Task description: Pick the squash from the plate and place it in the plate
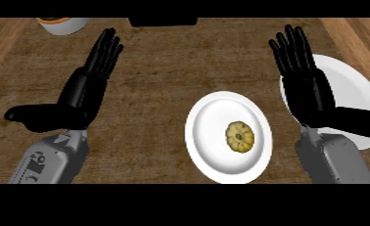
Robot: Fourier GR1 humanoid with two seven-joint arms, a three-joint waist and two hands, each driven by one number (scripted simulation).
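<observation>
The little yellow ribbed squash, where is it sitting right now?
In the head view the yellow ribbed squash lies on the round white plate right of centre, between the two black hands and nearer the right hand.

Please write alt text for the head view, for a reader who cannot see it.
A yellow squash lies on a white plate on a wooden counter. The open left hand and right hand flank it; a second plate sits under the right hand.
</observation>
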